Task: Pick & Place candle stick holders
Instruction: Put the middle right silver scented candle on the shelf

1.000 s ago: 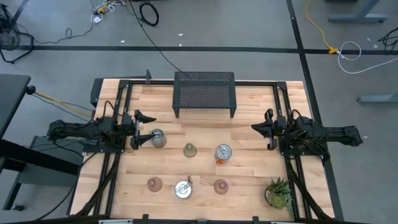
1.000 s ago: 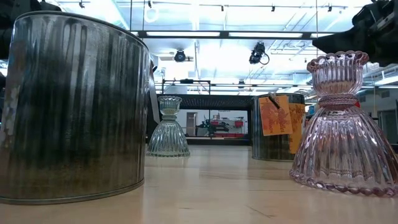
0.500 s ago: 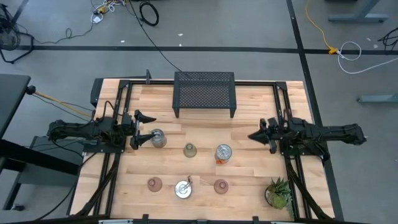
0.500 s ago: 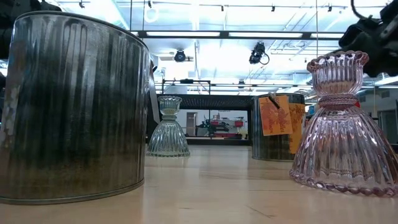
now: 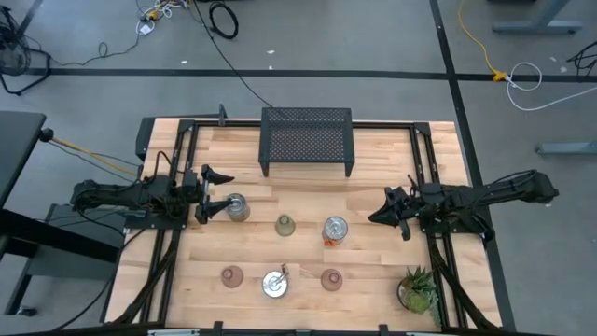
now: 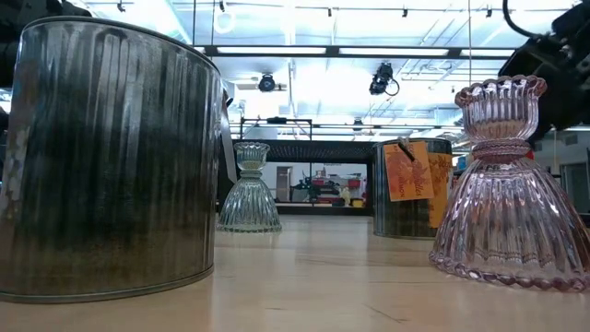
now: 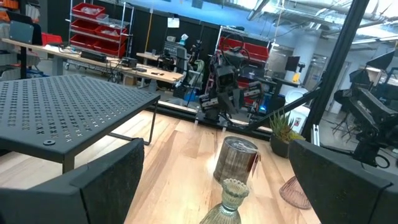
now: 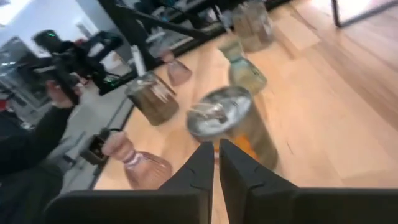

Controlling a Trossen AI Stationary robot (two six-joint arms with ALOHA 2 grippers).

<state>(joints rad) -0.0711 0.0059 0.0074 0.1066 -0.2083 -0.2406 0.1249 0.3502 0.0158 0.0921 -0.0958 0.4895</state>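
Note:
Six candle stick holders stand on the wooden table. Silver-topped ones are at the left (image 5: 236,207), front middle (image 5: 274,283), and centre, with an orange tag (image 5: 335,229). An olive-green cup (image 5: 284,225) and two pinkish-brown cups (image 5: 231,275) (image 5: 331,279) stand between them. My left gripper (image 5: 222,191) is open, and its near finger is at or above the left silver-topped holder. My right gripper (image 5: 376,214) is shut and empty, to the right of the orange-tagged holder (image 8: 233,124), which it points at. My left gripper's near finger (image 5: 215,209) is at or above the left silver-topped holder. I cannot tell whether it touches it. My right gripper touches nothing.
A black mesh rack (image 5: 308,140) stands at the far middle. A spiky green potted plant (image 5: 418,289) stands at the near right corner. Black frame rails run along both side edges. Bare wood lies between the rack and the holders.
My right gripper has moved toward the table's near edge and slightly toward its left, closing on the orange-tagged holder. All the holders stay where they were.

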